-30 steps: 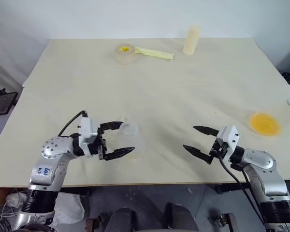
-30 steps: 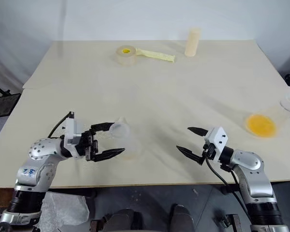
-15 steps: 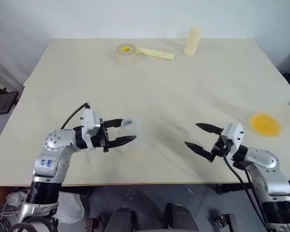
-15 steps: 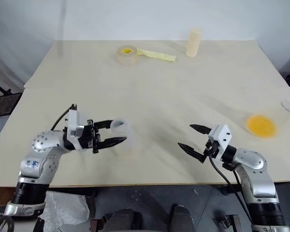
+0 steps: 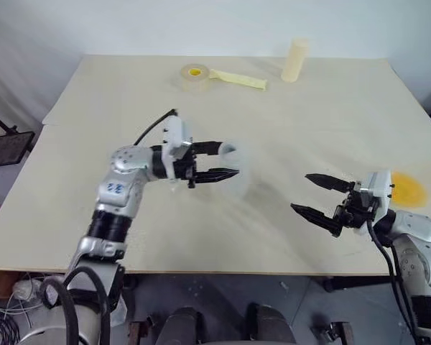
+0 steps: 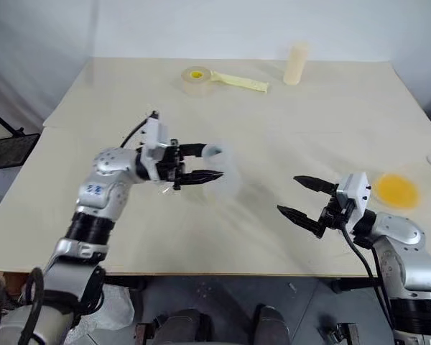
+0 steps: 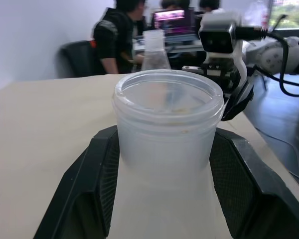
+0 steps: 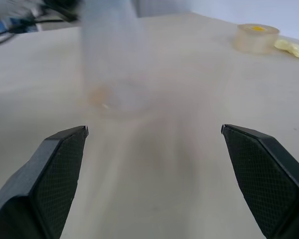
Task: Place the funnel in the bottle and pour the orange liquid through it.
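The left pincer (image 6: 214, 164) pinches the bottle (image 7: 167, 129) by its neck above the worktop (image 5: 323, 108); the right pincer (image 5: 317, 195) hangs spread wide, holding nothing.

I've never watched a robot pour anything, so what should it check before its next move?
1. left gripper clamped on the bottle neck: ok.
2. Bottle mouth uncapped: ok.
3. Funnel seated in the bottle: not ok, the mouth holds nothing.
4. right gripper open and empty, free to fetch: ok.
5. orange liquid contained, near the right edge of the table: ok.
6. Bottle base resting on the table: cannot tell.
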